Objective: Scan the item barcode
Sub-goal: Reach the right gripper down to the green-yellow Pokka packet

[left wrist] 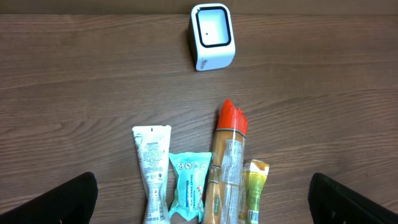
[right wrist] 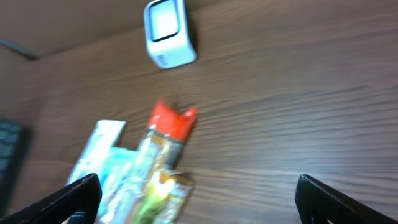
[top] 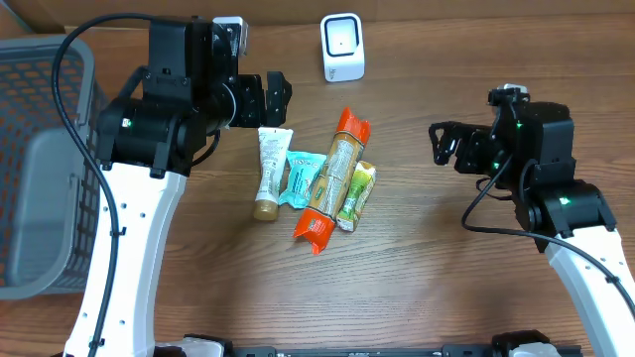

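Four items lie side by side mid-table: a white tube on the left, then a teal packet, a long orange-ended packet and a small yellow-green packet on the right. The white scanner stands apart at the far side of the table. The left gripper hangs just beyond the tube's far end, jaws wide and empty. The right gripper is well to the right, also spread wide and holding nothing. A grey basket sits at the left edge.
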`<state>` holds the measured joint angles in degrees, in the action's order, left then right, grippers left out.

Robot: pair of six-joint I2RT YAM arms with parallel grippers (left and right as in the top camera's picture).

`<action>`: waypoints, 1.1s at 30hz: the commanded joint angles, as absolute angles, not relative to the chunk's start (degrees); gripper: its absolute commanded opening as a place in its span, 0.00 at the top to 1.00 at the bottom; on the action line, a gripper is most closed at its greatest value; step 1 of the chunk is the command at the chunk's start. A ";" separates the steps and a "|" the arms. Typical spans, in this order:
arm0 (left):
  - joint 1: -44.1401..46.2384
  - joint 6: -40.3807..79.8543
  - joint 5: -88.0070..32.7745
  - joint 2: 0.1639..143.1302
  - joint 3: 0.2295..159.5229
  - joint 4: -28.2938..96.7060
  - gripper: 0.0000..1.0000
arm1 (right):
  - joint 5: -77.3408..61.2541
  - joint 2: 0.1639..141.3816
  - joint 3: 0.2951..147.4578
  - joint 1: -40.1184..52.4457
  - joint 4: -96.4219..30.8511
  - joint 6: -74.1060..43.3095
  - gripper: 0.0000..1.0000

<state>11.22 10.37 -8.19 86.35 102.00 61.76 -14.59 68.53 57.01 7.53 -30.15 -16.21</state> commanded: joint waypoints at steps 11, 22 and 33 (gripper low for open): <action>11.29 10.31 -8.43 86.78 102.32 61.73 0.00 | -20.75 89.19 59.33 19.70 -27.62 -36.10 0.13; 10.39 10.68 -4.23 86.76 102.32 59.92 0.00 | -12.53 94.63 59.27 26.81 -25.82 -45.52 0.20; -1.41 10.28 -0.40 86.80 102.32 61.49 0.00 | -10.52 101.23 59.27 27.53 -24.47 -51.00 0.24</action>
